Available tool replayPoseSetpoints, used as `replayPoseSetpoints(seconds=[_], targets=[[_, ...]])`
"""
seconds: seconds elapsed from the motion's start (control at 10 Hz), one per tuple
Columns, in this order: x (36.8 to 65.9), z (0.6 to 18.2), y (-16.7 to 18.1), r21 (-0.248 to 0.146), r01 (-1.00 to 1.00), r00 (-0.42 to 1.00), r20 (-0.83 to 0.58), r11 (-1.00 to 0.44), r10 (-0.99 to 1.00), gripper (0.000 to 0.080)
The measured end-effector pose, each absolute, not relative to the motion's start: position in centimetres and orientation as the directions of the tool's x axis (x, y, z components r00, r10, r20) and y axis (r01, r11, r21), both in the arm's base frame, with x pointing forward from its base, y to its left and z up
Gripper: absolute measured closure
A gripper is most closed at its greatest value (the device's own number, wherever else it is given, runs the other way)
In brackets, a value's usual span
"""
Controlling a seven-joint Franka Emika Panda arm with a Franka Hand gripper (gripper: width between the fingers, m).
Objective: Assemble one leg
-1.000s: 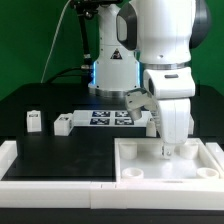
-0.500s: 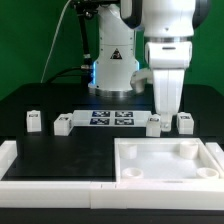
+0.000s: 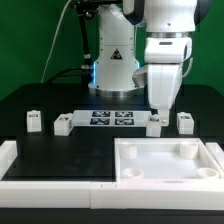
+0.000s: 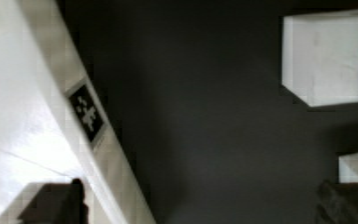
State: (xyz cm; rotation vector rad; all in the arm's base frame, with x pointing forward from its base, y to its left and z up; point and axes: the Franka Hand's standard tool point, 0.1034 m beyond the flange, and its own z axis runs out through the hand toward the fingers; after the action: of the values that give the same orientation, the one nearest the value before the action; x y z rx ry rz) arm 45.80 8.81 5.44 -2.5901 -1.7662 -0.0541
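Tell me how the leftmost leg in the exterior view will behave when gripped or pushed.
The leg looks like a blocky plastic piece, so probably stiff and light. Flat-sided and squat, it should slide on the black table rather than roll or tip. Its smooth faces might slip in a loose grip.

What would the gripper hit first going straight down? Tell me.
Probably the white tray's back wall on the exterior view's right; one gripper finger hangs pointing down above it. Depth is unclear, so it could miss onto the table.
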Motion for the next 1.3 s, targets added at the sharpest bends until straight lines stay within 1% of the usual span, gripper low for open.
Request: replayPoseSetpoints(seconds=[0.1, 0.2, 0.3, 0.4, 0.6, 0.8, 1.2, 1.3], targets=[[45.7, 5.4, 8.9, 0.008, 0.884, 0.467, 0.036, -0.467, 0.884, 0.0151], [44.5, 5.0, 9.2, 0.000, 0.747, 0.663, 0.068, -0.665, 0.745, 0.0151], [43.2, 4.7, 10.0, -0.025, 0.610, 0.792, 0.062, -0.792, 0.608, 0.0151], [42.7, 4.7, 11.4, -0.042, 0.479, 0.877, 0.056, -0.877, 0.477, 0.0151], [42.2, 4.7, 13.3, -0.069, 0.262, 0.965, 0.043, -0.963, 0.259, 0.0151], [41.8, 4.8, 14.8, -0.090, 0.079, 0.997, 0.027, -0.993, 0.077, 0.0151], [41.6, 4.7, 14.6, -0.088, 0.079, 0.997, -0.014, -0.993, 0.081, 0.0151], [41.0, 4.6, 13.9, -0.072, 0.061, 0.989, -0.129, -0.996, 0.070, 0.0151]])
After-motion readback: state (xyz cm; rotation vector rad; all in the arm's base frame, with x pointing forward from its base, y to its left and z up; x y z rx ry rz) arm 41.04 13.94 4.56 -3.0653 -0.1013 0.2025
